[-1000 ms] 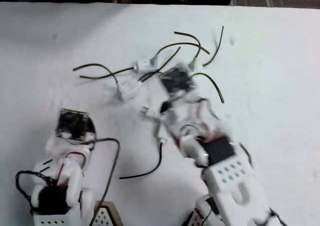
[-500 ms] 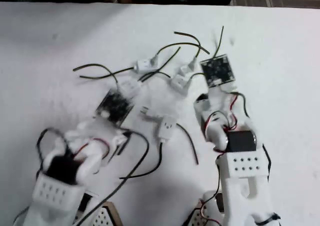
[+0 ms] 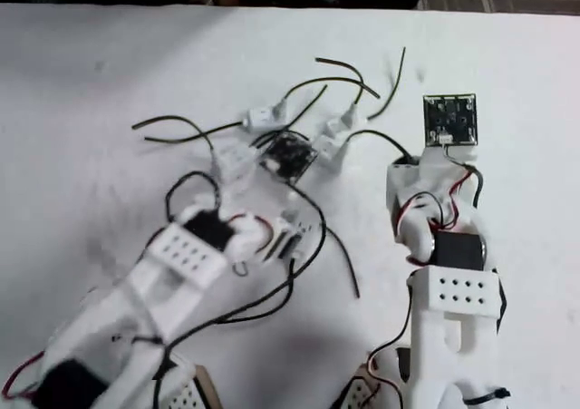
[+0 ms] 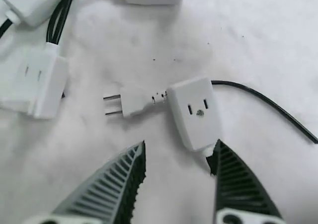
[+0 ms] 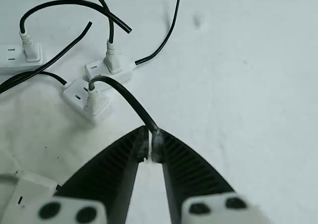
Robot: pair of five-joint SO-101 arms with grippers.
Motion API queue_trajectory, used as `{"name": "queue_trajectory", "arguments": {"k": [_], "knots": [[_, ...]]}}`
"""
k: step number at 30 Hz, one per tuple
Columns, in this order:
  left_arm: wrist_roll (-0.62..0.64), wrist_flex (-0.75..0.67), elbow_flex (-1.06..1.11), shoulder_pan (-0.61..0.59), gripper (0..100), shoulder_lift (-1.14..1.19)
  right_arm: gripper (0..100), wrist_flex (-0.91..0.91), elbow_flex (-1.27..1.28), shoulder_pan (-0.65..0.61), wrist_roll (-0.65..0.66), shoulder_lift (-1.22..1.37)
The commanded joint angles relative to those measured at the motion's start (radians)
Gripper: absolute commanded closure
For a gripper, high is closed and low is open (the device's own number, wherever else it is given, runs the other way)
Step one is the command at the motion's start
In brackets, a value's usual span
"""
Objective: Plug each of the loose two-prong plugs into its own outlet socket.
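On the white table point(image 3: 507, 55), near centre: left gripper point(image 4: 180, 152) spread wide, low over a loose two-prong plug point(image 4: 130, 104) whose tail touches an outlet socket point(image 4: 195, 112), prongs pointing left in the left wrist view. Further right: right gripper point(image 5: 152, 134) pinching a black cord point(image 5: 126, 97) that leads to a second plug point(image 5: 97, 104).

Plug point(image 4: 130, 104) just beside outlet socket point(image 4: 195, 112)

High view fixed overhead, looks steeply down from the arms' side over the whole table point(image 3: 507, 64); left wrist view sits close, facing down past left fingers point(image 4: 114, 189), right wrist view past right fingers point(image 5: 114, 169); all share the mid-table sockets point(image 3: 263, 117) and black cord point(image 5: 126, 96)
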Motion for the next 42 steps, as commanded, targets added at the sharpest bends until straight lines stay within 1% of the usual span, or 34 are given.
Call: {"name": "queue_trajectory", "arguments": {"k": [1,9,12,14,18,22,25,30,35,38,42], "knots": [[0.011,-0.069,-0.123,0.010,77,0.193,97.8,-0.021,-0.037,0.018,-0.011,-0.002],[0.012,-0.064,-0.301,0.012,78,0.484,97.8,-0.021,-0.035,0.018,-0.011,-0.002],[0.012,0.015,-0.377,0.033,78,0.536,97.8,-0.021,-0.035,0.018,-0.011,-0.005],[0.012,0.060,-0.416,0.068,78,0.561,97.8,-0.019,-0.035,0.018,-0.011,-0.008],[0.012,0.107,-0.442,0.147,78,0.593,97.8,-0.018,-0.038,0.025,-0.008,-0.008],[0.008,0.115,-0.442,0.185,84,0.596,97.8,-0.016,-0.040,0.027,-0.008,-0.010],[0.005,0.115,-0.442,0.197,88,0.596,97.8,-0.019,-0.040,0.053,-0.008,-0.010],[0.003,0.135,-0.443,0.188,98,0.593,97.9,-0.019,-0.041,0.062,-0.008,-0.010],[-0.005,0.288,-0.468,0.183,98,0.573,97.9,-0.021,-0.041,0.061,-0.008,-0.010],[-0.087,0.361,-0.463,0.139,98,0.499,97.9,-0.021,-0.041,0.058,-0.008,-0.010],[-0.209,0.416,-0.431,0.035,98,0.354,97.9,-0.021,-0.041,0.058,-0.008,-0.010]]}}
